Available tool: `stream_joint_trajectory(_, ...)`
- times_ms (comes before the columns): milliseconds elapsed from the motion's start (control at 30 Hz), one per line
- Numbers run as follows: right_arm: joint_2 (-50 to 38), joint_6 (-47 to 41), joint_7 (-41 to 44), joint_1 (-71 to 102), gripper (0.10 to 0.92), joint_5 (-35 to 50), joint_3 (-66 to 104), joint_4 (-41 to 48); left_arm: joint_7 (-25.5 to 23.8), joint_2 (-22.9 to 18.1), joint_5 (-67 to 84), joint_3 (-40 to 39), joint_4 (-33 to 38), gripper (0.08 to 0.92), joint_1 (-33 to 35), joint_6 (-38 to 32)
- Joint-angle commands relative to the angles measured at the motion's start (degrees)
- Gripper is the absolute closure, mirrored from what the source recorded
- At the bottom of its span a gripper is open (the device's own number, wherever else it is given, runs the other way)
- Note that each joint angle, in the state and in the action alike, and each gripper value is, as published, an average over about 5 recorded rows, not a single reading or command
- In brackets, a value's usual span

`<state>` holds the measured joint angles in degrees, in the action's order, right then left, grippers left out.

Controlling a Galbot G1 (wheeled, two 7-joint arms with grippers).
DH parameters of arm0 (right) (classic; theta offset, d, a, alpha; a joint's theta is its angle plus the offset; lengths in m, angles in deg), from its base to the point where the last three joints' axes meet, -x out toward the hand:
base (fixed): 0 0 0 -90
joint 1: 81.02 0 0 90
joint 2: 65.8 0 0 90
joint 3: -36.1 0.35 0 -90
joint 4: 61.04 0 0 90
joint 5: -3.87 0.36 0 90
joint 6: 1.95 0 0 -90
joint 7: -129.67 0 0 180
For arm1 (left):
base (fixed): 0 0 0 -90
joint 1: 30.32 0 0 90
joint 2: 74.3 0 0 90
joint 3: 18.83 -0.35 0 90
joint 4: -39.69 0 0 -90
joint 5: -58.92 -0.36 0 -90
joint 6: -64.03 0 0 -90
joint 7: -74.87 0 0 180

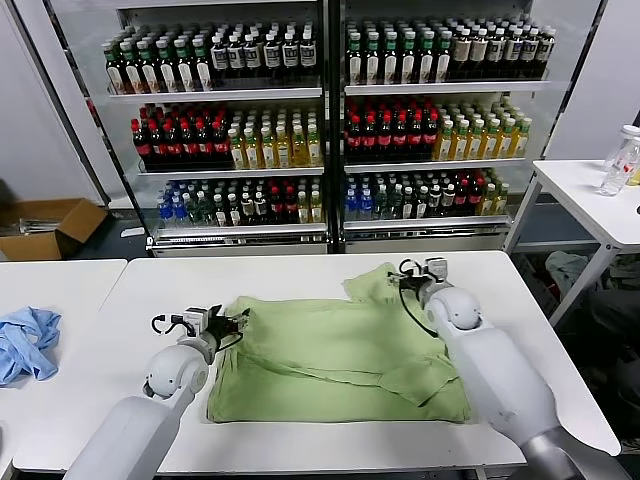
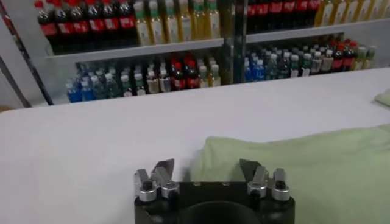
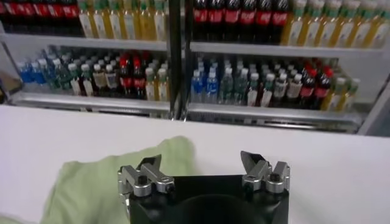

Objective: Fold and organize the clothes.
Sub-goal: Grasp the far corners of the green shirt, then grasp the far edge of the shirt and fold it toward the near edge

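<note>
A pale green shirt [image 1: 330, 350] lies spread flat on the white table [image 1: 200, 285], with one sleeve [image 1: 375, 283] sticking out at its far right corner. My left gripper [image 1: 236, 323] is open and empty at the shirt's left edge; the shirt shows in the left wrist view [image 2: 304, 164] just beyond the gripper [image 2: 207, 170]. My right gripper [image 1: 420, 270] is open and empty over the far right sleeve, which shows in the right wrist view [image 3: 97, 182] beside the gripper [image 3: 201, 163]. No buttons or heart print show.
A crumpled blue cloth [image 1: 25, 340] lies on the neighbouring table at the left. Drink coolers full of bottles [image 1: 320, 110] stand behind the table. A side table [image 1: 590, 195] with a plastic bottle [image 1: 620, 160] is at the far right. A cardboard box [image 1: 50, 225] sits on the floor.
</note>
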<state>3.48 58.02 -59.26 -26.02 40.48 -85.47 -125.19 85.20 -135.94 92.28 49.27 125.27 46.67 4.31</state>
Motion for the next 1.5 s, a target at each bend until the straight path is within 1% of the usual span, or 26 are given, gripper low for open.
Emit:
stream_joint_trajectory(33,6.36,0.73,0.96,-4.74,0.276,-0.27,-2.78,12.17,-1.79,-0.80,0.87,-2.28,-4.02,0.449,-2.66,0.25)
stream_joint_trajectory(200,4.91,0.68,1.09,-2.89,0.423,1.81,-2.54,9.60,-2.12,-0.65,1.97,-1.74,-2.93,0.588,-1.60,-0.08)
stream_joint_trajectory(333,3.37,2.13,1.55,-1.69,0.535,2.34,-2.54,6.49,-2.86,-0.64,2.04,-1.06,-1.46,0.709,-0.12,-3.26)
stream_joint_trajectory(433,1.82,4.25,1.57,-0.52,0.622,2.47,-2.29,2.37,-3.02,-0.58,2.78,-0.15,0.72,0.796,1.34,-5.29)
stream_joint_trajectory(533,-0.32,6.43,1.29,1.03,0.709,2.60,-1.65,-3.73,-2.96,0.15,4.80,1.36,3.78,0.873,2.80,-6.61)
stream_joint_trajectory(633,-2.66,8.11,0.81,2.86,0.795,3.18,-0.30,-10.84,-2.90,1.84,5.87,3.11,7.62,0.910,4.82,-9.79)
stream_joint_trajectory(733,-5.07,8.64,0.03,5.33,0.880,4.53,2.08,-17.58,-2.71,3.46,7.14,4.92,11.70,0.914,7.16,-11.42)
stream_joint_trajectory(800,-6.81,8.53,-0.61,7.76,0.912,5.56,4.18,-22.05,-2.50,4.12,8.18,6.08,14.38,0.914,8.82,-11.26)
stream_joint_trajectory(1033,-12.92,7.30,-4.06,20.24,0.920,8.41,12.87,-38.15,-2.23,5.52,9.75,8.39,23.51,0.914,15.67,-9.09)
stream_joint_trajectory(1133,-14.08,7.86,-6.52,28.61,0.920,8.50,17.27,-44.63,-2.09,6.60,9.15,8.82,26.34,0.914,18.93,-8.83)
stream_joint_trajectory(1267,-14.45,7.39,-7.43,42.27,0.920,7.18,24.03,-52.62,-2.12,8.07,8.00,9.33,29.52,0.914,23.47,-7.90)
stream_joint_trajectory(1400,-13.80,6.46,-8.49,53.24,0.920,5.53,30.06,-58.42,-1.40,8.86,5.84,9.26,31.28,0.914,26.53,-6.37)
stream_joint_trajectory(1500,-12.81,5.97,-9.18,59.56,0.920,3.10,32.50,-60.44,-0.80,9.24,4.50,8.69,31.18,0.914,27.18,-5.48)
